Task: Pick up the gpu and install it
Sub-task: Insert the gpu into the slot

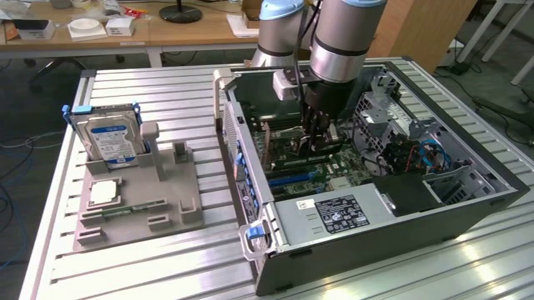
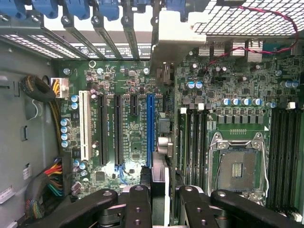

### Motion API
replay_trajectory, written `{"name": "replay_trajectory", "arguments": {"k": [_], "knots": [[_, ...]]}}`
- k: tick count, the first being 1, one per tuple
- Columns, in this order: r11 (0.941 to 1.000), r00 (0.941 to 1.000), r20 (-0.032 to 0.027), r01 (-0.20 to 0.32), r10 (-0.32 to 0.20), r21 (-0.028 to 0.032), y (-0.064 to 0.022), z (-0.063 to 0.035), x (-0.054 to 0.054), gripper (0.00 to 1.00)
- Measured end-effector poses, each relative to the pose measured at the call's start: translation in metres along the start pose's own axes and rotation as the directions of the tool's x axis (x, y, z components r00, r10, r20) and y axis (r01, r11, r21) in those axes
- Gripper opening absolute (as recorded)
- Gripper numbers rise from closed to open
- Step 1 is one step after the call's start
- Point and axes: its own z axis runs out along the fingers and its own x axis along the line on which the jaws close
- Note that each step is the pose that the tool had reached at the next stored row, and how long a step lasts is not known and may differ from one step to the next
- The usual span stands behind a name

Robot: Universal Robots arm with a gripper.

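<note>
Two fingers (image 2: 137, 209) of my gripper (image 2: 163, 192) are squeezing the gpu (image 2: 161, 164) by its thin edge, right between them. Just past it, the blue slot (image 2: 150, 128) is lying beside the card, so I am guessing it needs lining up straight and pushing gently.

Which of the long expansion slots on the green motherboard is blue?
The long blue slot closest to the thin gpu card in the gripper; beyond it lie black slots and one white slot.
</note>
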Motion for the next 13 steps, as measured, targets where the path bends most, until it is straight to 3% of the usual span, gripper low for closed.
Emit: {"name": "replay_trajectory", "arguments": {"k": [13], "knots": [[1.0000,1.0000,0.0001,0.000,0.000,0.0000,0.0046,0.0040,0.0067,0.27]]}}
